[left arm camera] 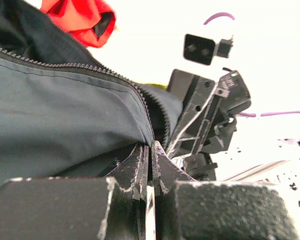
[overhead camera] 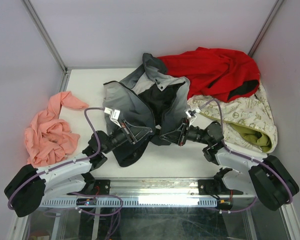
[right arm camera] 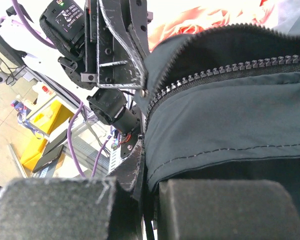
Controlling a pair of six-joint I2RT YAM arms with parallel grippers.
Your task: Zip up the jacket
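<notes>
Black arm bases sit closest, at the near edge of the white worktop (overhead camera: 85,85), one on each side. Behind them the jacket (overhead camera: 140,100) lies spread open in the middle of the worktop, grey outside and black inside. A red garment (overhead camera: 215,72) is piled at the back right, touching the top of the jacket. A cream patterned cloth (overhead camera: 250,117) lies partly under the red one on the right. A pink cloth (overhead camera: 50,130) is bunched up on the left, apart from the jacket. Both arms reach well above the worktop toward the middle, so they point at each other. The left hand (overhead camera: 147,131) and the right hand (overhead camera: 164,135) are close together at the jacket's near end. The left hand is pinched tight on the jacket's edge, just below where the zipper (left arm camera: 90,67) teeth come down. The right hand is pinched tight too, with the other front edge of the jacket squeezed between its fingers (right arm camera: 132,165). In each wrist view the other hand shows just behind the cloth.
</notes>
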